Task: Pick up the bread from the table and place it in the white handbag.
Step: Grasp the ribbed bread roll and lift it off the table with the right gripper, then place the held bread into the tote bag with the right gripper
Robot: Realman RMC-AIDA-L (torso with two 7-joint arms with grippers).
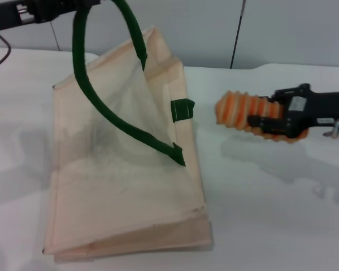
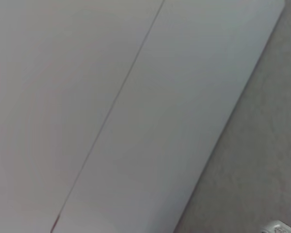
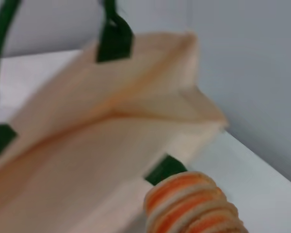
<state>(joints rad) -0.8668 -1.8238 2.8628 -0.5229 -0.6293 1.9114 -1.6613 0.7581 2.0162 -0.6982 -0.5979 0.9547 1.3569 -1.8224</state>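
Note:
The white handbag (image 1: 124, 180) lies on the table (image 1: 271, 214), its mouth pulled open towards the right. My left gripper (image 1: 73, 7) at the top left is shut on one dark green handle (image 1: 87, 84) and holds it up. My right gripper (image 1: 266, 124) is gripping the bread (image 1: 234, 110), an orange loaf with cream stripes, held level above the table just right of the bag's mouth. The right wrist view shows the bread's end (image 3: 194, 206) close to the open bag (image 3: 111, 141). The left wrist view shows wall panels and a grey surface beyond their edge.
A second green handle tab (image 1: 182, 108) sits on the bag's near edge, between the bread and the opening. A grey panelled wall (image 1: 271, 28) stands behind the table. A dark cable (image 1: 3, 53) hangs at the far left.

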